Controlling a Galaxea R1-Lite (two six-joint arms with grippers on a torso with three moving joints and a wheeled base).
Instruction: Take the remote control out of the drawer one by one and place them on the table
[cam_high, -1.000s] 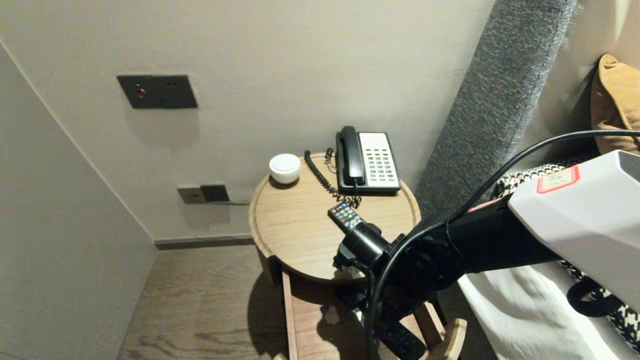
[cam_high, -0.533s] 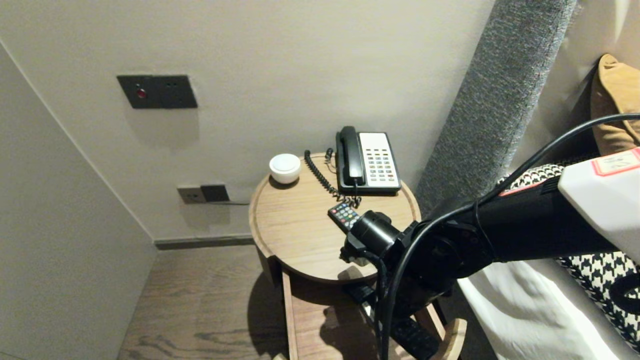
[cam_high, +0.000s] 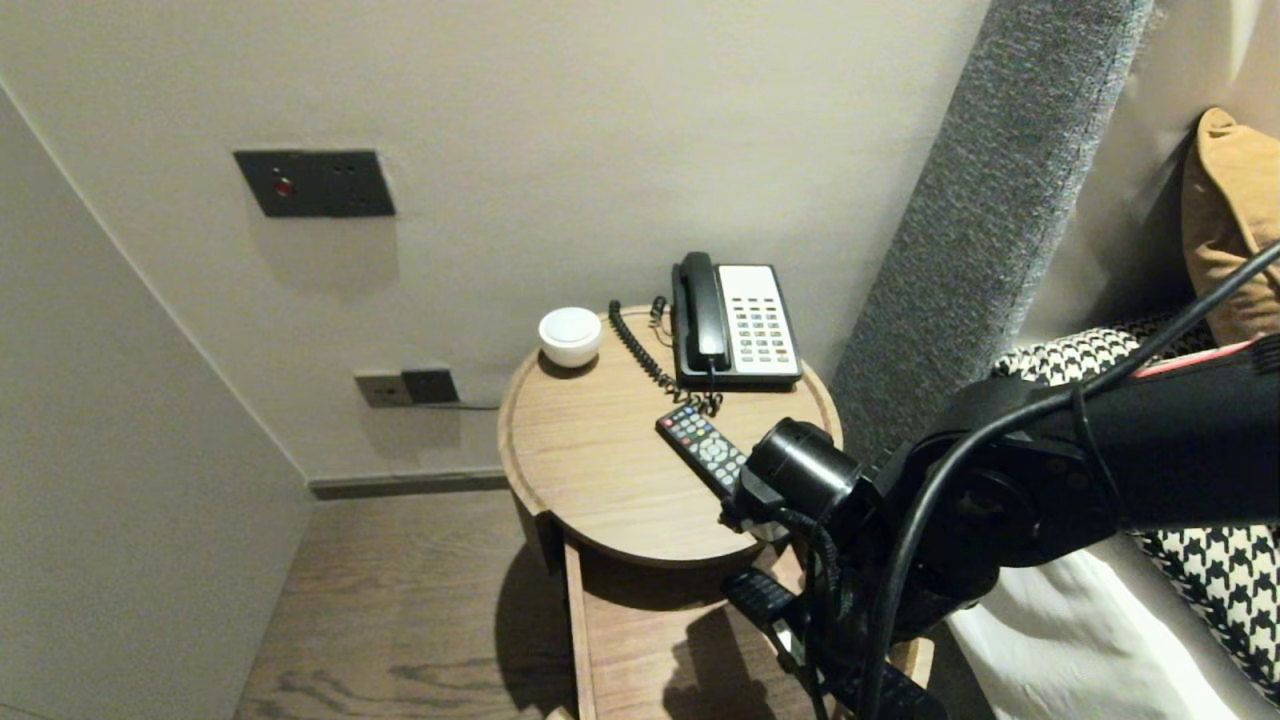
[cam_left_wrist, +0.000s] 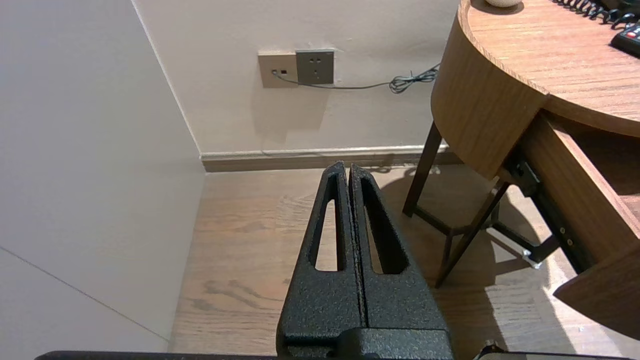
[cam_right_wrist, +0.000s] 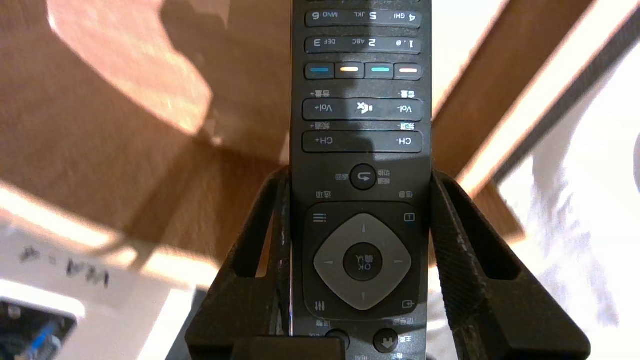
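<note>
Right wrist view alone shows right jaws gripping long remote (cam_right_wrist: 362, 150).

Right gripper (cam_right_wrist: 360, 175) with black remote (cam_right_wrist: 362, 115): shifted rightward, apparently toward edge of drawer (cam_high: 640, 640). Small remote (cam_high: 700, 447) on table (cam_high: 590, 470): now largely uncovered.

Dim overhead light; hard shadows fall beneath the table (cam_high: 600, 470)

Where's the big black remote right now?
The big black remote is clamped in the right gripper, low right in the head view, over the open drawer just below the front edge of the round table.
</note>
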